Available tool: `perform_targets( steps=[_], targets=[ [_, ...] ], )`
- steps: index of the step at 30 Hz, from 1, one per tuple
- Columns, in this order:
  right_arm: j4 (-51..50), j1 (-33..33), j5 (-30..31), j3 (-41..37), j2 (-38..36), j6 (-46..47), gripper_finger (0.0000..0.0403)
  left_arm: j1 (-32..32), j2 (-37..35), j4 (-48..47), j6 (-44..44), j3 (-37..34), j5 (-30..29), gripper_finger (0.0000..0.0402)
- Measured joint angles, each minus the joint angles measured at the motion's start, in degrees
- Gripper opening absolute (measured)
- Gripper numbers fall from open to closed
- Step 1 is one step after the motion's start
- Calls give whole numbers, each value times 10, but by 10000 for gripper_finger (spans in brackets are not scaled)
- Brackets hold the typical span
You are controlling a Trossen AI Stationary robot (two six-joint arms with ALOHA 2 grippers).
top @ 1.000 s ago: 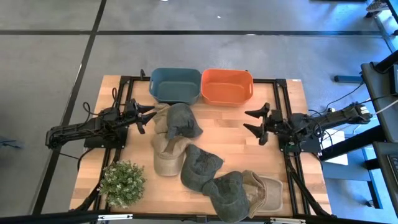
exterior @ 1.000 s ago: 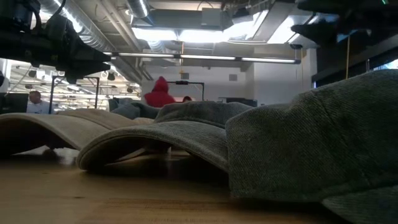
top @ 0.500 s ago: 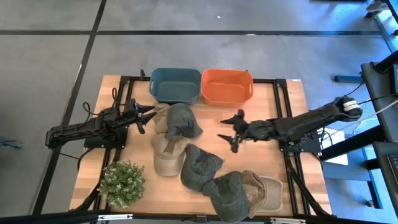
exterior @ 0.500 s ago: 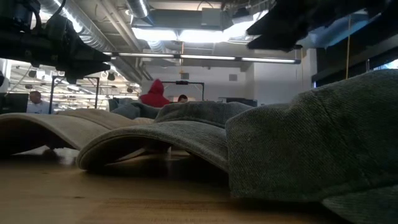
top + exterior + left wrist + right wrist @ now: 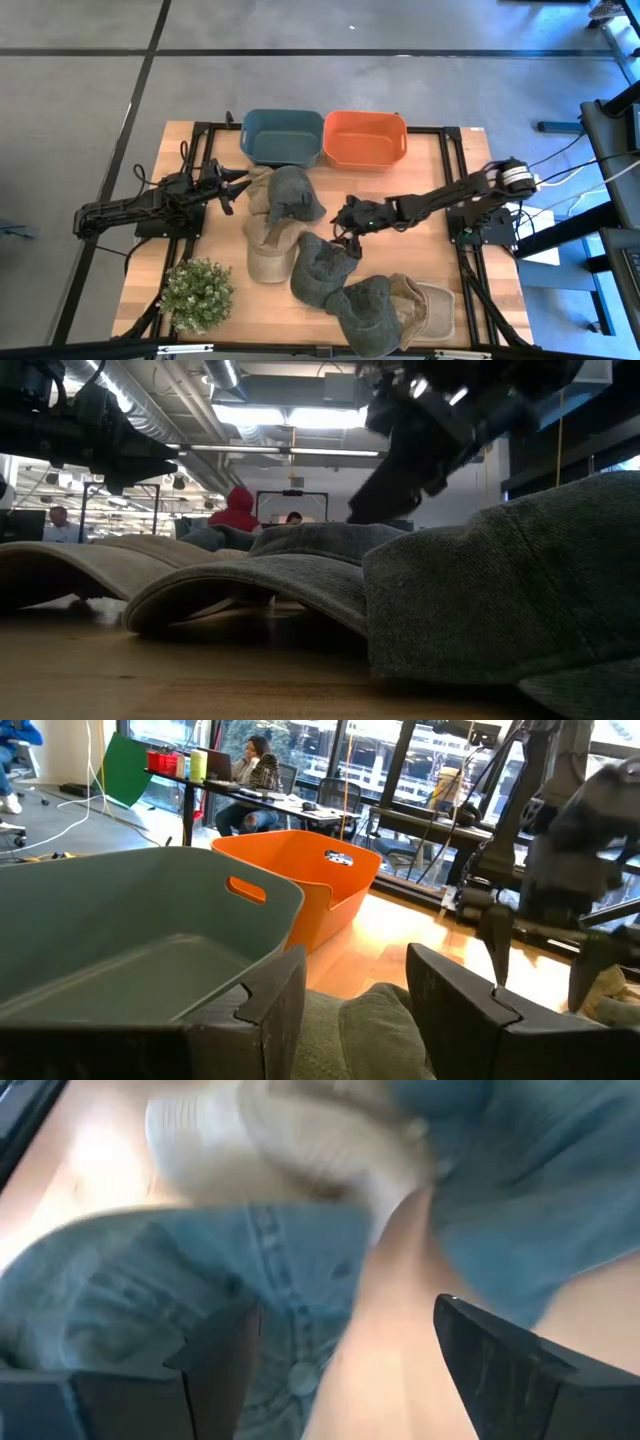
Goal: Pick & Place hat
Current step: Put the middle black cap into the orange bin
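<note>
Overhead, a wooden table (image 5: 440,190) carries a loose cluster of caps, two plastic bins and one small potted plant (image 5: 196,294). No brand, label or readable writing shows on any of them. The blue bin (image 5: 282,137) and the orange bin (image 5: 365,139) stand side by side, touching, at the far edge of the table. The plant sits at the near left corner.

Six caps can be counted from above, overlapping one another in a trail from the middle of the table to its near edge. A grey cap (image 5: 293,194) lies just in front of the blue bin, half over a tan cap (image 5: 258,187). Another tan cap (image 5: 268,250) lies nearer the plant. A second grey cap (image 5: 324,266) lies in the middle, a third grey cap (image 5: 364,312) at the near edge, and a third tan cap (image 5: 426,307) beside it.

The right hand (image 5: 347,222) reaches across the table and hovers just over the far rim of the second grey cap, its fingers (image 5: 505,1370) spread wide apart and gripping nothing. The left hand (image 5: 229,187) waits by the first tan cap near the blue bin, its fingers (image 5: 465,1010) also apart and holding nothing.
</note>
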Motion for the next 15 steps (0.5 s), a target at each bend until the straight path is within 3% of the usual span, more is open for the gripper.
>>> perform_targets(
  steps=[5, 15],
  targets=[
    [-4, -3, -48, 11, 49, -6, 296, 0, 0, 0, 0, 0, 0, 169],
    [5, -2, -28, 14, 126, -20, 296, 0, 0, 0, 0, 0, 0, 169]
  ],
)
